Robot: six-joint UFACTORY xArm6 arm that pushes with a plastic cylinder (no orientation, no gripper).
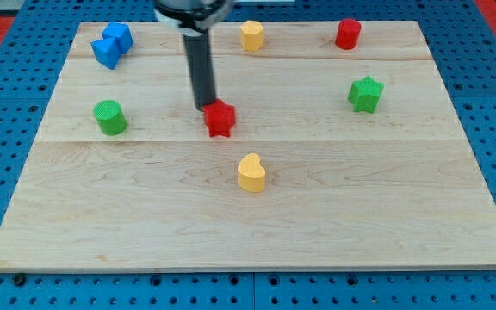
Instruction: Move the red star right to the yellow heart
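The red star lies near the middle of the wooden board. The yellow heart lies below it and a little to the view's right, a short gap away. My tip is at the red star's upper left edge, touching or nearly touching it. The dark rod rises from there to the view's top.
Two blue blocks sit together at the top left. A green cylinder is at the left. A yellow block and a red cylinder are along the top. A green star is at the right.
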